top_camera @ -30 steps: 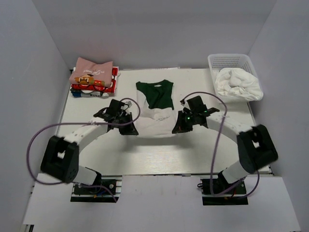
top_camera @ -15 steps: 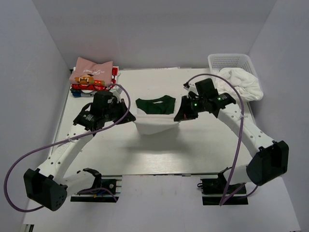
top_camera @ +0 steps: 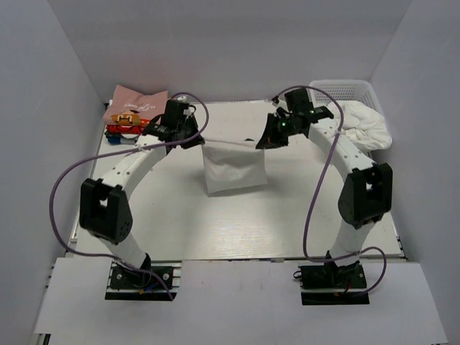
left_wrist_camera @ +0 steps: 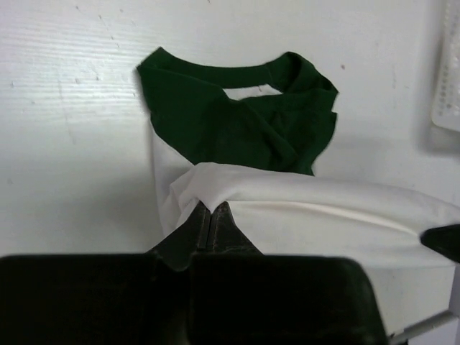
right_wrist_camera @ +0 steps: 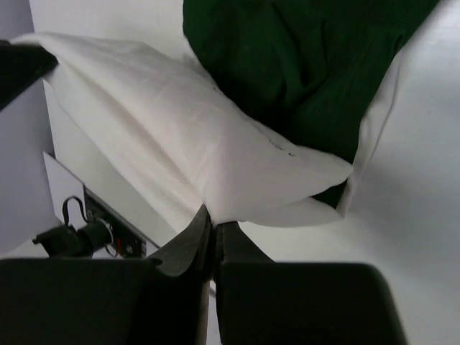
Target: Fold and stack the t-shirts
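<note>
An off-white t-shirt with dark green sleeves lies at the table's middle, its lower part lifted and folded over toward the far side. My left gripper is shut on the cloth's left corner, and my right gripper is shut on the right corner; the edge stretches taut between them. In the left wrist view the green neckband and sleeves lie beneath the raised white fold, pinched at the left gripper. In the right wrist view the white fold is pinched at the right gripper. A stack of folded pink, red and white shirts sits at the far left.
A white basket holding crumpled white cloth stands at the far right corner. Grey walls close in the table on three sides. Purple cables loop from both arms.
Both grippers have carried the shirt's lower edge up and away toward the far side, folding the white cloth over the green top part, which is now covered in the top view.
</note>
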{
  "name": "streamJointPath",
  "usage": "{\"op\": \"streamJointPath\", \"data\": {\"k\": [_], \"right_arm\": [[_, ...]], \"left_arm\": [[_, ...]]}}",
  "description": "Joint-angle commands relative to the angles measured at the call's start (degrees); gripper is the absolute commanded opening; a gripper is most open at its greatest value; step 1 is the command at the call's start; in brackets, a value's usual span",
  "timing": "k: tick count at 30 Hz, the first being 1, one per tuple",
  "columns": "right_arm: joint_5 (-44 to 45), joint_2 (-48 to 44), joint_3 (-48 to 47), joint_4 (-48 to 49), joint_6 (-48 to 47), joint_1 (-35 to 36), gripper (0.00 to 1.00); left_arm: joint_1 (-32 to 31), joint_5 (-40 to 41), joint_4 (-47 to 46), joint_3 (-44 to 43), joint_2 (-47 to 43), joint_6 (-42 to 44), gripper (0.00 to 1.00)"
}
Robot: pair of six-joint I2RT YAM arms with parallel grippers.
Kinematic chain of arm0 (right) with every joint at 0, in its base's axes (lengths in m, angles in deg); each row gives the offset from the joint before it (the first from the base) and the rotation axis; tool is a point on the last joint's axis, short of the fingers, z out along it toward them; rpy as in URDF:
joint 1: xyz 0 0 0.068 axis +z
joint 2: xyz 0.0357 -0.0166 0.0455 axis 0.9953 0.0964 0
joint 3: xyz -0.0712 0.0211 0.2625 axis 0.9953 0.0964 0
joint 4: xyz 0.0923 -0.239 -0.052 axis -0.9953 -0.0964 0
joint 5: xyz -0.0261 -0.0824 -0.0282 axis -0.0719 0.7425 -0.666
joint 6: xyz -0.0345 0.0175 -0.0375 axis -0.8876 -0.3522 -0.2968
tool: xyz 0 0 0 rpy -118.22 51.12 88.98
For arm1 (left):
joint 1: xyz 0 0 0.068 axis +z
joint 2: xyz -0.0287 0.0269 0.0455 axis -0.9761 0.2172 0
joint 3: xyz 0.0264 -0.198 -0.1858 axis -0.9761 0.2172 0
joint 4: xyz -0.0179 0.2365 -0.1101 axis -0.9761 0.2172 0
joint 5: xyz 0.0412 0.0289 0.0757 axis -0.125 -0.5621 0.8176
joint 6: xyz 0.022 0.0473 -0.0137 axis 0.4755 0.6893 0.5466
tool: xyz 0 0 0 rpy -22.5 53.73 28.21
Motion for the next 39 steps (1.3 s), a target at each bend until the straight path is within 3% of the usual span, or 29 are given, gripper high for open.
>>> {"op": "streamJointPath", "data": {"k": [1,5,8,10,12,13,14,15,17,22,26,30,37,39], "right_arm": [[-0.1,5.6,-6.7,1.2,0.6,-2.6,0.0],[-1.6,16.1,-15.2,2.2,2.3,-4.4,0.0],[-1.3,22.3,-18.0,10.7,2.9,-5.3,0.0],[-1.0,27.8,-20.9,15.6,3.0,-5.9,0.07],[0.6,31.6,-24.0,21.5,4.5,-6.7,0.26],[0.0,33.5,-28.3,22.5,5.7,-7.0,0.74],[-0.3,34.1,-29.5,22.8,5.7,-7.3,0.9],[-0.7,34.1,-30.8,22.8,5.1,-7.1,0.9],[0.8,31.3,-30.6,21.8,3.3,-6.8,0.9],[7.5,15.8,-11.0,27.4,2.5,-4.7,0.9],[9.7,11.8,-1.7,28.8,-2.4,-2.4,0.9],[12.3,13.2,-0.9,30.8,-9.3,-1.0,0.9],[12.2,21.2,-6.7,31.5,-30.6,-1.7,0.9],[12.0,22.7,-6.8,32.5,-32.7,-1.7,0.9]], "left_arm": [[3.3,5.6,-2.2,-5.8,3.8,1.5,0.0],[4.0,1.3,-8.9,-9.7,13.2,3.7,0.0],[4.6,1.4,-10.3,-14.8,21.4,3.2,0.0],[5.1,2.1,-10.3,-19.8,25.4,2.6,0.0],[5.7,2.1,-12.2,-25.9,31.2,2.6,0.36],[5.7,1.4,-11.1,-28.8,33.0,2.6,0.67],[6.4,-0.7,-9.5,-31.8,36.4,3.1,0.99],[6.4,-1.8,-7.8,-37.1,37.4,3.6,1.0],[6.4,-3.4,-6.7,-38.4,37.4,6.0,1.0],[5.3,-5.0,-14.0,-21.8,24.4,7.7,1.0],[4.8,-7.3,-17.6,-11.3,18.7,8.1,1.0],[4.8,-8.5,-18.9,-10.9,20.2,11.1,1.0],[6.1,-11.3,-22.0,-11.6,23.9,17.2,0.82],[6.1,-11.9,-22.0,-11.6,24.6,18.1,0.79]]}}
